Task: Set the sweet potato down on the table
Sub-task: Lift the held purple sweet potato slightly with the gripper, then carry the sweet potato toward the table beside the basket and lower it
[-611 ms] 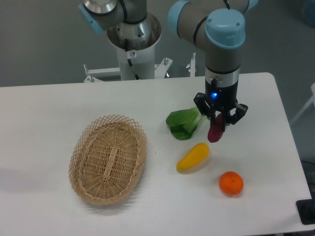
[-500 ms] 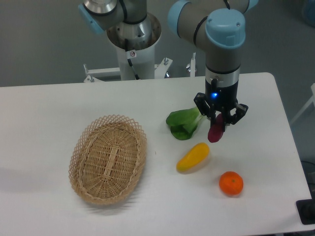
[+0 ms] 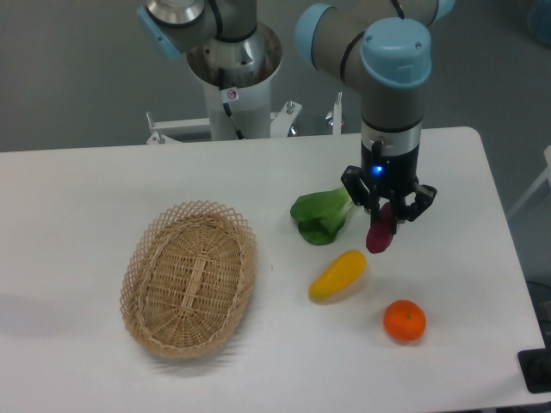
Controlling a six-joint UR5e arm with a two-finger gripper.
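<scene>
**Caller:** Where's your gripper right now?

**Me:** My gripper (image 3: pixel 386 217) is over the right half of the table (image 3: pixel 77 215), pointing down at a slight tilt, with a small blue light glowing on the wrist above it. My fingers are pinched in on the sweet potato (image 3: pixel 378 235), gripping its upper end.

**Caller:** And how is the sweet potato sitting?

**Me:** It hangs nearly upright from my fingers, dark magenta, lower end tilted a little to the left. That lower end hangs well clear of the white surface.

**Caller:** What's around it?

**Me:** Just left of my fingers lies a leafy green vegetable (image 3: pixel 322 217), flat on the table. Below and left of the sweet potato is a yellow fruit (image 3: pixel 337 275), lying at a slant, its upper end near the sweet potato's tip but apart from it. Further down, near the table's front edge, sits an orange (image 3: pixel 404 321), well apart from my hold.

**Caller:** Anything on the other side?

**Me:** An oval wicker basket (image 3: pixel 188 278) on the left half, well apart from everything I'm holding.
</scene>
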